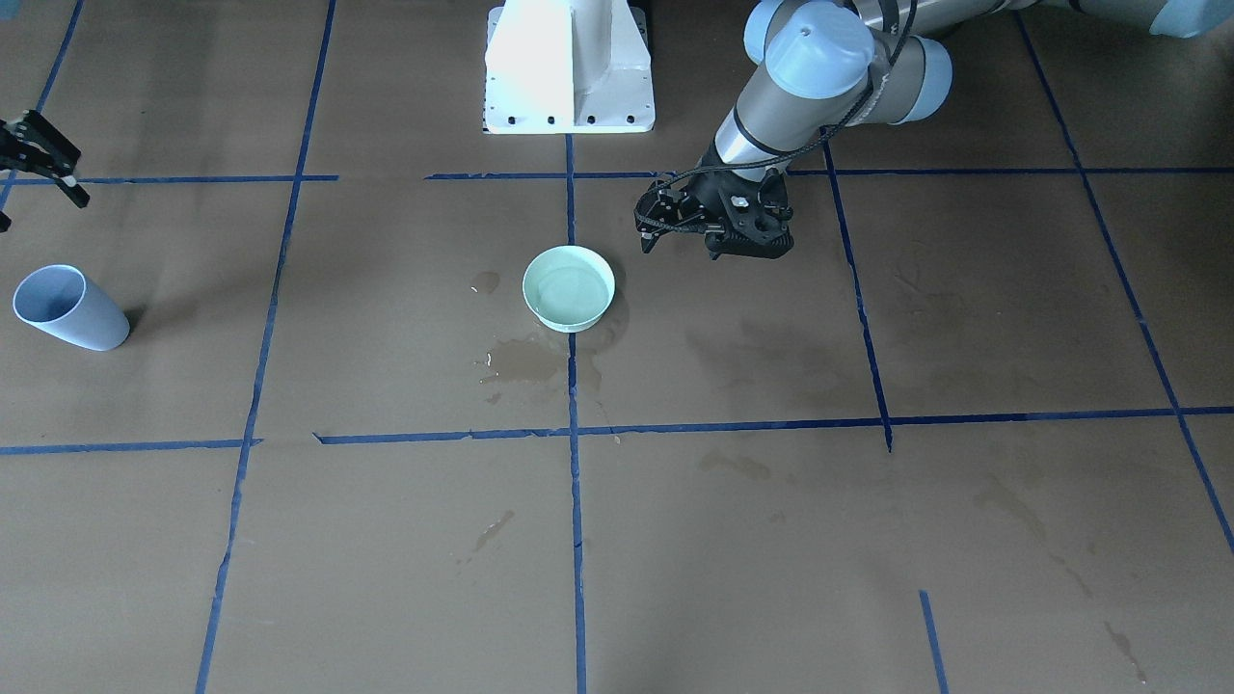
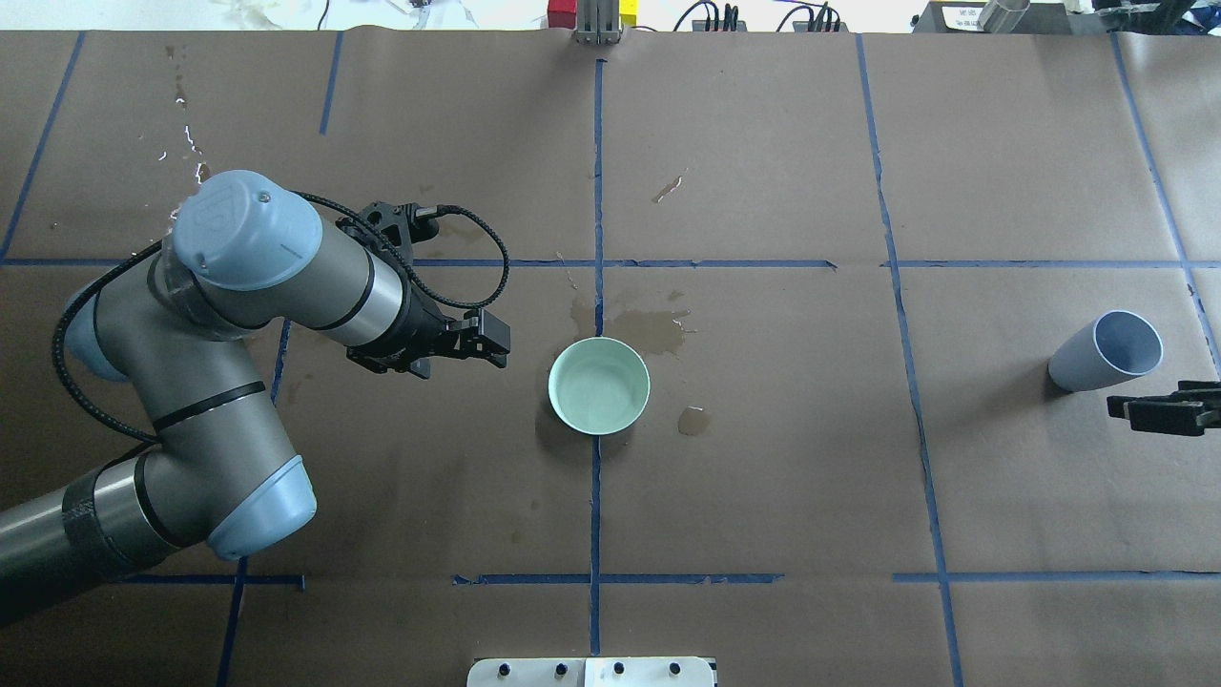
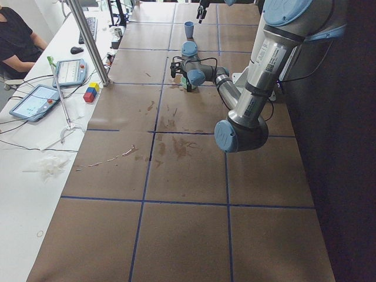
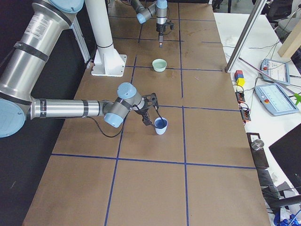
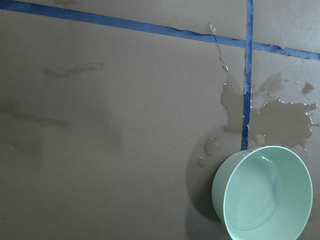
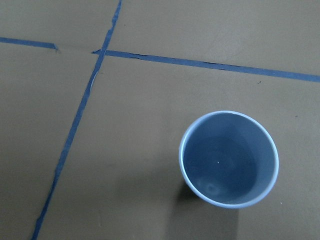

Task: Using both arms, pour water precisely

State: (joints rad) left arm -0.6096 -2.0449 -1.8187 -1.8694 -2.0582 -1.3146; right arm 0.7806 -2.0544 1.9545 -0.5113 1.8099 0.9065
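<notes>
We noted the left gripper [image 2: 496, 342] hovering just short of the pale green round bowl [image 2: 599, 385], not touching; its jaws were parted; the right gripper [image 2: 1140, 408] hung spread and empty just beside the upright light blue plastic cup [image 2: 1107, 351]; water [image 5: 280, 120] lay pooled on the brown paper [image 2: 763, 458] ahead of the left gripper, against the bowl.

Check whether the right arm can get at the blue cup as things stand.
Probably yes: the right gripper hangs just beside the upright blue cup, with nothing between them.
</notes>
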